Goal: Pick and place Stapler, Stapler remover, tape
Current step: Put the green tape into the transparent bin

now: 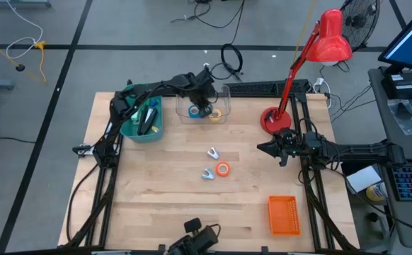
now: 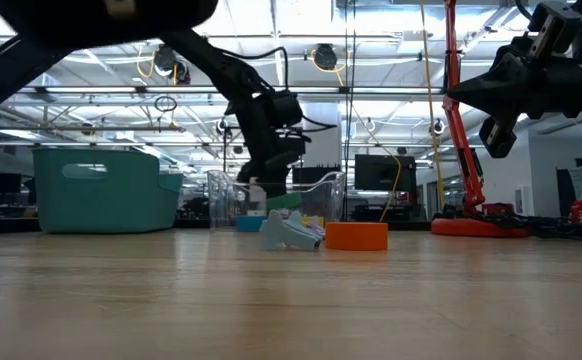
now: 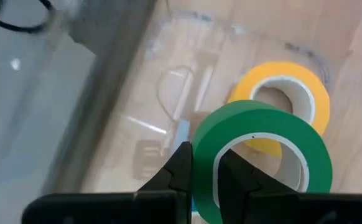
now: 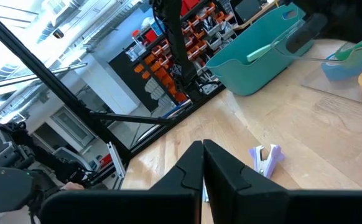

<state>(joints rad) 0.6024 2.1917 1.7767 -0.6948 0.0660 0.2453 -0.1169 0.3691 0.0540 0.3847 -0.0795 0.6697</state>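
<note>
The left hand (image 3: 204,180) pinches the green tape (image 3: 262,158) by its wall over the clear box (image 1: 224,106), likely for dropping beside the yellow tape (image 3: 283,93), while the right hand (image 1: 282,150) waits closed and empty above the bench (image 1: 156,198).

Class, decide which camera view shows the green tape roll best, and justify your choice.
The left wrist view: the green tape roll fills it, pinched by the left pincer. The low view shows a green sliver; the right wrist view a distant edge; the high view hides it.

Wooden worktop (image 1: 163,191), teal bin (image 1: 144,124) near its far left corner, red desk lamp (image 1: 312,64) far right, orange tray (image 1: 284,214) near right
</note>
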